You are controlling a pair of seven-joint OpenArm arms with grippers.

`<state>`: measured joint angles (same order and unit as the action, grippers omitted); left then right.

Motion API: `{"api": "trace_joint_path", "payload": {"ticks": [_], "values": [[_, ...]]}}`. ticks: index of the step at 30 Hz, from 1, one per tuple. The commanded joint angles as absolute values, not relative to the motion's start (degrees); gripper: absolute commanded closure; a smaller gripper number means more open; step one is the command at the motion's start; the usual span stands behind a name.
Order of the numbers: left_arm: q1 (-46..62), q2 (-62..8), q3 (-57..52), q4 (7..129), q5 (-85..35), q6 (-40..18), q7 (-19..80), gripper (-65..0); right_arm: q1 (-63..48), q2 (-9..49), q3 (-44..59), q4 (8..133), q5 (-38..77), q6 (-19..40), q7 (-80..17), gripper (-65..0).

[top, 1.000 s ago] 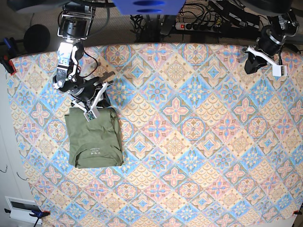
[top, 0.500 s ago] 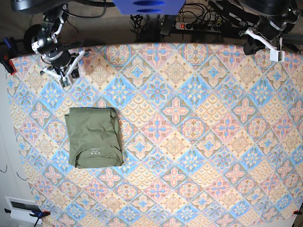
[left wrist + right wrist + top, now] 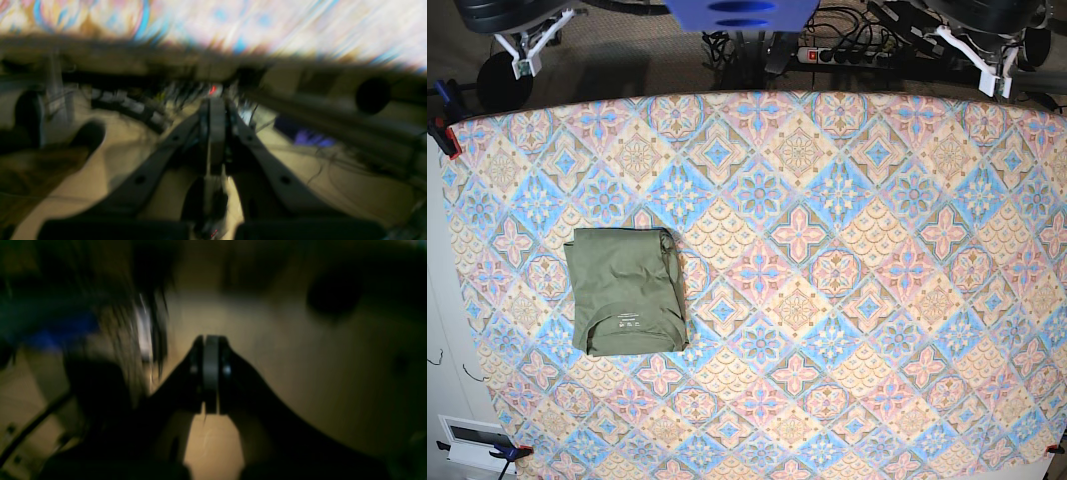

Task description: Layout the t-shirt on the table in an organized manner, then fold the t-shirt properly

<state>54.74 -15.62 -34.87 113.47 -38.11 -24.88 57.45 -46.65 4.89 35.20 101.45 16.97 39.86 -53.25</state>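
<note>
Both pincers have been withdrawn past the worktop's (image 3: pixel 847 300) twelve o'clock edge, left pincer (image 3: pixel 216 110) and right pincer (image 3: pixel 210 373) closed, empty. T-shirt (image 3: pixel 624 291) is left folded toward nine o'clock; retraction is best finished clear.

Dark forked left gripper (image 3: pixel 216 133) and right gripper (image 3: pixel 210 373), each with pale grey fingers (image 3: pixel 210 360).

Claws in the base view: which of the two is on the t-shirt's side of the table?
The right claw, at that view's top left, beyond the table edge above the folded t-shirt. The left claw is at the opposite top corner.
</note>
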Motion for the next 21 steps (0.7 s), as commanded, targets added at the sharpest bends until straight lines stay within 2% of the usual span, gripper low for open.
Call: {"api": "trace_joint_path", "payload": {"ticks": [1,4,9,18,21], "values": [[55.43,-15.60,-33.63,112.13,-37.49,-25.19,55.34,0.0,-46.73,5.67,34.68,99.82,16.84,40.00,-52.09,0.0],[54.20,-15.87,-28.26,106.07,-32.57,-25.19,48.13,0.0,-46.73,5.67,32.13,92.53,13.76,40.00,-47.08,0.0],[49.71,-16.84,-19.56,90.33,-25.10,-25.19,38.20,0.0,-45.32,5.67,24.75,77.41,6.73,40.00,-33.19,0.0],[36.97,-16.48,-6.11,64.92,-20.88,-25.10,23.16,0.0,-29.93,5.76,21.49,47.16,1.27,40.00,-21.67,0.0],[30.11,-15.96,-0.75,52.00,-21.41,-25.10,18.15,0.0,-24.57,7.16,21.41,35.56,0.66,40.00,-15.78,0.0]]}}
